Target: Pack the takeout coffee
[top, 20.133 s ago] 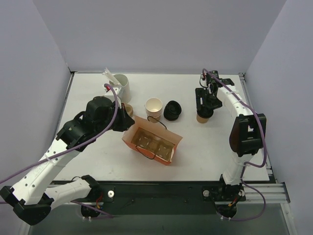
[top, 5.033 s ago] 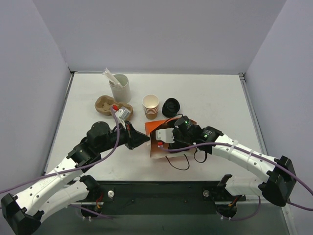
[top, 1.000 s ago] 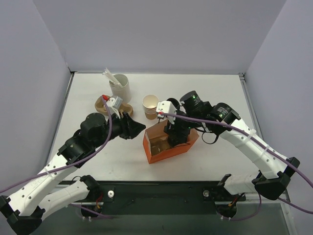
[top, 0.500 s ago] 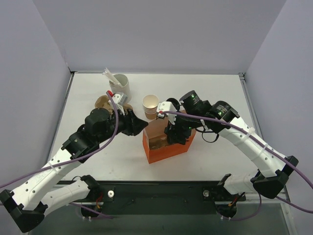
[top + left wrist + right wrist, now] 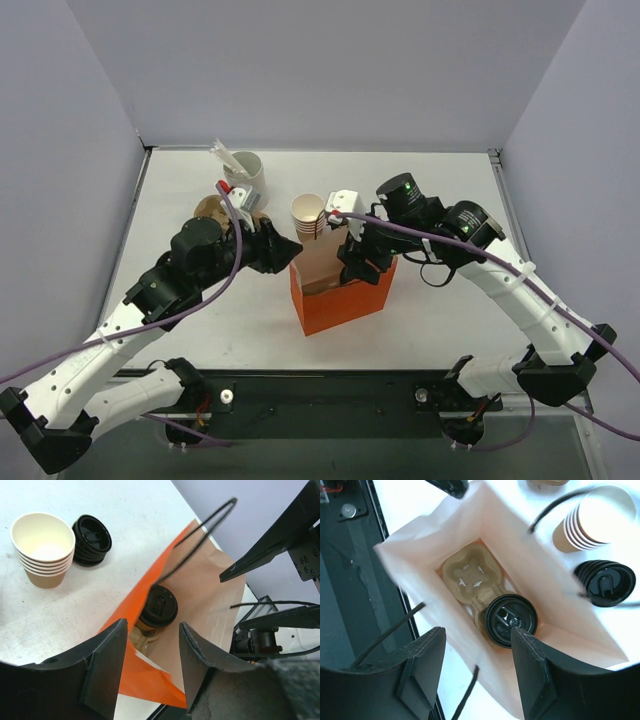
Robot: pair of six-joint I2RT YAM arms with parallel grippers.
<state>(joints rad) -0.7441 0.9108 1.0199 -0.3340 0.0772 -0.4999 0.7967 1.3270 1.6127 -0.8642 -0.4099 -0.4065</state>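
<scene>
A white tabletop (image 5: 450,190) sits boxed in on three sides by plain, pale lavender-grey panels: a back wall (image 5: 330,70), a left wall (image 5: 50,200) and a right wall (image 5: 590,150). The light is even and the shadows are soft. A black frame (image 5: 330,388) runs along the near edge.

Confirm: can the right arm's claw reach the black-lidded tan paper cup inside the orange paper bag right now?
Probably yes. The right claw is open above the open mouth of the orange paper bag, and nothing covers the black-lidded tan paper cup in its pulp tray; the black cord handle might snag.
</scene>
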